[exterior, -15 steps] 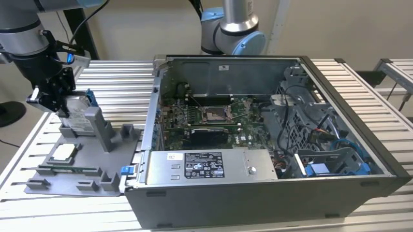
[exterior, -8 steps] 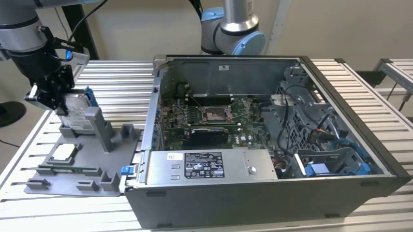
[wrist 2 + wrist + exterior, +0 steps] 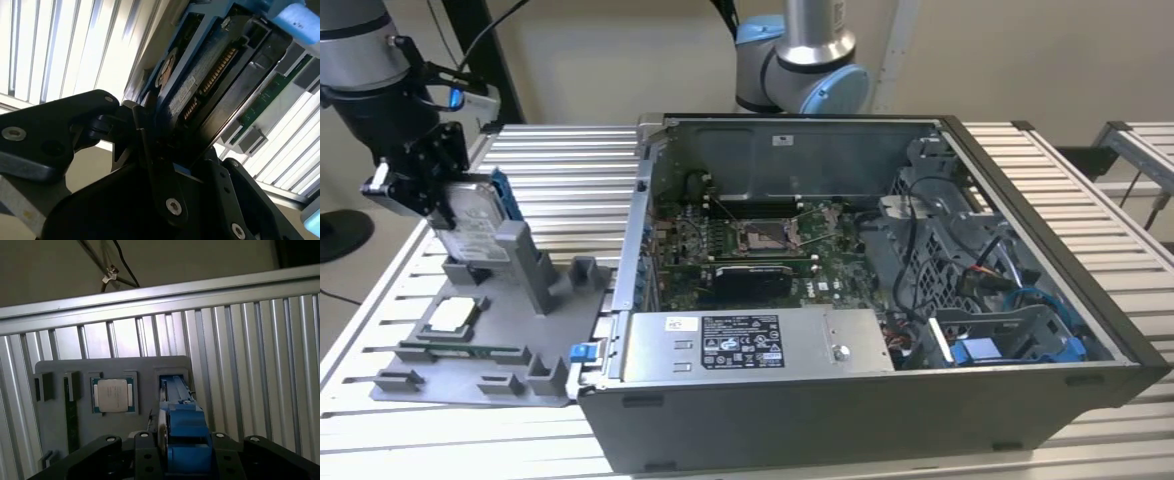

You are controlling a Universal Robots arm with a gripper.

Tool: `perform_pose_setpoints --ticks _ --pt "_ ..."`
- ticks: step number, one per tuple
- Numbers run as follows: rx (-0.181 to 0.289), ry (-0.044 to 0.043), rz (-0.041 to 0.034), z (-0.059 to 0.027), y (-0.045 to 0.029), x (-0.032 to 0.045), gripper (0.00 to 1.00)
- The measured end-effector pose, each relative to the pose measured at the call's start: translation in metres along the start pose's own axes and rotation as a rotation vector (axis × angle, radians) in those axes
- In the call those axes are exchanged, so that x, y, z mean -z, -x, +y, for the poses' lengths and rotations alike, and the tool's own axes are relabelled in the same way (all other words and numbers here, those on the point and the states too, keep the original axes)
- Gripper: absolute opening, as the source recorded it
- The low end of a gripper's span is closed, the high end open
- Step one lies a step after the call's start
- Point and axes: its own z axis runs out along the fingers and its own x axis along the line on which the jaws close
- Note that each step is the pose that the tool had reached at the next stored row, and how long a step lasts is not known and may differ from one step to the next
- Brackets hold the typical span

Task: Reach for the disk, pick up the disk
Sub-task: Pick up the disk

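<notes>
Across the whole exterior view runs a silver roller table (image 3: 560, 160) of metal slats. On it, filling the centre and the exterior view's right, sits a large open dark grey computer case (image 3: 854, 420) with a green circuit board (image 3: 720, 240) on its floor and a grey metal box with a black-and-white label (image 3: 747, 345) near its front wall. In the upper left of that frame a silver and black robot arm (image 3: 360, 60) reaches down. A second arm's silver and blue base (image 3: 801, 60) stands behind the case at top centre.

At the lower left lies a flat grey plastic tray (image 3: 494, 350) with raised slots and posts. The flat rectangular silver metal disk (image 3: 470, 230) with blue plastic rails stands upright on edge at the tray's far end, just beside a tall grey post.

The black gripper (image 3: 416, 185) is at the disk's upper end. In both wrist views its black fingers (image 3: 150, 150) sit against opposite faces of the disk (image 3: 185, 425), clamped narrowly on it.

A small square silver chip (image 3: 454, 315) rests in a tray pocket, near the disk but apart from it.
</notes>
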Motion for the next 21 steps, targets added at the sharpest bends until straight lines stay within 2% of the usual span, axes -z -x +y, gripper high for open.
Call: perform_pose_setpoints --ticks 6,21 --pt "0.0 -0.0001 0.0002 0.0 0.0001 0.0069 0.0" --pt "0.0 -0.0001 0.0003 0.0001 0.0006 0.0329 0.0"
